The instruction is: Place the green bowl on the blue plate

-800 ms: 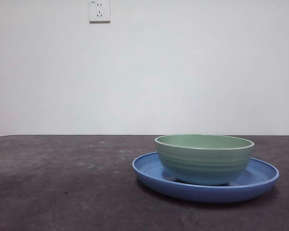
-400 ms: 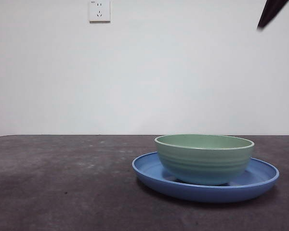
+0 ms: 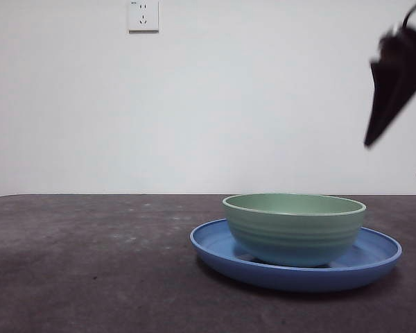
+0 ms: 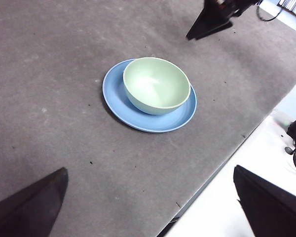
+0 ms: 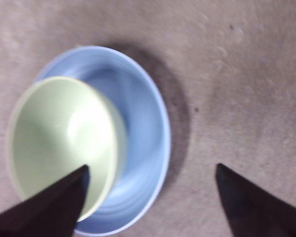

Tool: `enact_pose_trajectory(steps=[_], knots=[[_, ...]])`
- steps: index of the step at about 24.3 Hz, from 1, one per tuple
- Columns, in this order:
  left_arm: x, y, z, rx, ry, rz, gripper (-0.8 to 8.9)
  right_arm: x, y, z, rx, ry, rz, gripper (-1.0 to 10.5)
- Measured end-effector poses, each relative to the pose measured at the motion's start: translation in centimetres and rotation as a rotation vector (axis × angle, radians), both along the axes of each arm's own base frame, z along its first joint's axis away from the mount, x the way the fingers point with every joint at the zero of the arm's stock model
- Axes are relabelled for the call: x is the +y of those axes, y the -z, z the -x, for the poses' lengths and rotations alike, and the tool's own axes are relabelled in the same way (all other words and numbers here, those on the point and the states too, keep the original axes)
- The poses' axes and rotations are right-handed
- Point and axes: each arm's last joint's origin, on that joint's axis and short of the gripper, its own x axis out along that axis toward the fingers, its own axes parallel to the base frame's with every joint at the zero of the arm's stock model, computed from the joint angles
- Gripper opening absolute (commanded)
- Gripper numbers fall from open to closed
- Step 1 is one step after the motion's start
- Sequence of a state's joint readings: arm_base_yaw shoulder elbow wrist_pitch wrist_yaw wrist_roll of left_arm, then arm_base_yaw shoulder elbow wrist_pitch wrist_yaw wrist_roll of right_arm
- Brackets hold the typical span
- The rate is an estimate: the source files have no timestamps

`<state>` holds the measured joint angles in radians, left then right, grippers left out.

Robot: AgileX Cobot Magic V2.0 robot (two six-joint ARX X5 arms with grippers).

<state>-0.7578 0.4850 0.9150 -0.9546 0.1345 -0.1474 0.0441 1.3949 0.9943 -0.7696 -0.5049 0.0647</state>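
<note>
The green bowl (image 3: 295, 232) stands upright inside the blue plate (image 3: 218, 251) on the right part of the dark table. My right gripper (image 3: 395, 156) is open and empty, hanging above and to the right of the bowl, not touching it. In the right wrist view the bowl (image 5: 59, 133) and plate (image 5: 143, 128) lie just beyond its gripper (image 5: 152, 167). My left gripper (image 4: 150, 170) is open and empty, high and far back from the bowl (image 4: 155, 84) and plate (image 4: 138, 119). The right gripper's black tip (image 4: 207, 24) also shows there.
A white wall socket (image 3: 143, 15) sits high on the back wall. The grey table's edge (image 4: 222, 165) runs near the plate in the left wrist view, with white floor beyond. Bare tabletop (image 3: 90, 263) lies left of the plate.
The right gripper has come down from the top right corner of the front view toward the bowl. Bowl and plate have not moved.
</note>
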Motion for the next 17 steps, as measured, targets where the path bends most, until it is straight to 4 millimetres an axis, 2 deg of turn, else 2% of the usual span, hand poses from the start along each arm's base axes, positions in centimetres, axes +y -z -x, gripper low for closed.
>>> enact_pose_trajectory(steps=[4,8,12,17], knots=[[0.0,0.0,0.0,0.0,0.0,0.0,5.63,-0.3,2.9,-1.8,0.063,-0.015,0.002,3.0],[0.0,0.0,0.0,0.0,0.0,0.0,5.63,0.3,4.9,-3.1,0.089,-0.073,-0.068,2.9],[0.0,0.0,0.0,0.0,0.0,0.0,5.63,0.8,6.1,-3.5,0.114,-0.096,-0.066,2.4],[0.0,0.0,0.0,0.0,0.0,0.0,5.63,0.9,6.1,-3.6,0.102,-0.111,-0.064,2.0]])
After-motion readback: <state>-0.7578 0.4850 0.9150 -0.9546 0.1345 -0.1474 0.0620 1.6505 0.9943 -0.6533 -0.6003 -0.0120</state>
